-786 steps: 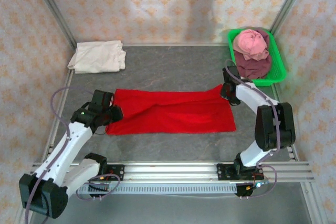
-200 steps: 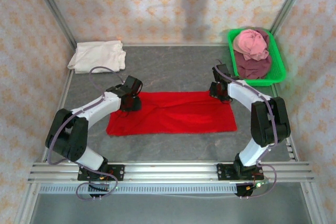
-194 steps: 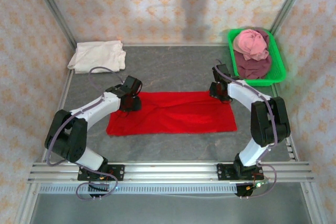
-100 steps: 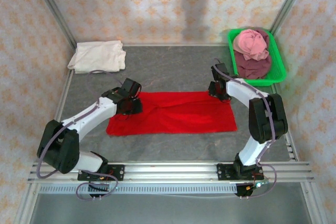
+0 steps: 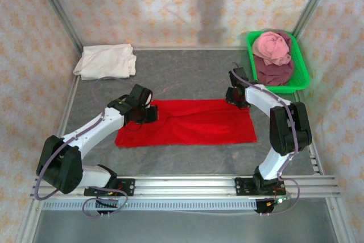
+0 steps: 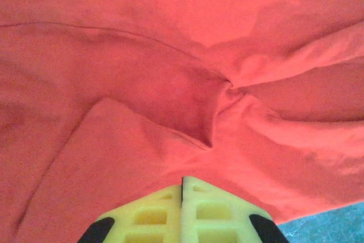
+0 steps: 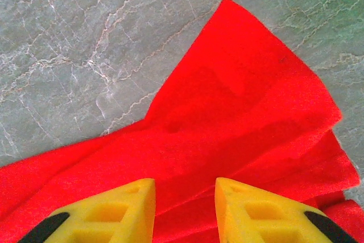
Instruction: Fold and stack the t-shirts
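A red t-shirt (image 5: 193, 123) lies spread flat. The left claw (image 6: 182, 185), fingers pressed together, hovers over its left part. The right claw (image 7: 183, 183), fingers apart, is at its far right corner.

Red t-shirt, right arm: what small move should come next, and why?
Probably ease the right gripper down and close it on the far right corner of the red t-shirt. Its fingers stand open right at that corner, while the left gripper is shut above the shirt, well in from its left end. I can't tell whether the left one pinches cloth. With both corners held, the far edge could be folded over.
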`<action>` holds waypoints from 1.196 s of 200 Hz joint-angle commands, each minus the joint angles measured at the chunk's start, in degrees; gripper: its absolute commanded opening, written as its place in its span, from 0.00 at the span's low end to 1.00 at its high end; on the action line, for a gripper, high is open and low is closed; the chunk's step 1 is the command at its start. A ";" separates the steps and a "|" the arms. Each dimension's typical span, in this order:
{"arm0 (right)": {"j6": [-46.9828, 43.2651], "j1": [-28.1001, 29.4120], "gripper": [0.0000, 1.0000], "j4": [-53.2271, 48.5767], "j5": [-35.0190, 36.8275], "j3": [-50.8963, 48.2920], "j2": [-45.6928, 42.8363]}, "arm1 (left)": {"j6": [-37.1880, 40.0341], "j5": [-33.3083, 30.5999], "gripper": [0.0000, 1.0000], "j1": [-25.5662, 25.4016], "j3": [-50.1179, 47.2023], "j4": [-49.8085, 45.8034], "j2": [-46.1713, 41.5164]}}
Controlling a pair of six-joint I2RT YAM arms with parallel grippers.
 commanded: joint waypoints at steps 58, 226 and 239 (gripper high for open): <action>-0.06 0.26 0.33 -0.06 0.18 0.80 0.56 | 3.39 -6.91 0.67 3.86 1.79 2.00 5.74; -0.13 0.32 0.34 1.24 -0.39 0.55 1.19 | 1.04 -9.61 0.54 -2.55 -3.26 0.46 2.06; 0.04 0.32 0.34 1.33 -0.64 0.64 1.36 | 2.22 -8.67 0.56 -0.43 -1.54 1.66 3.88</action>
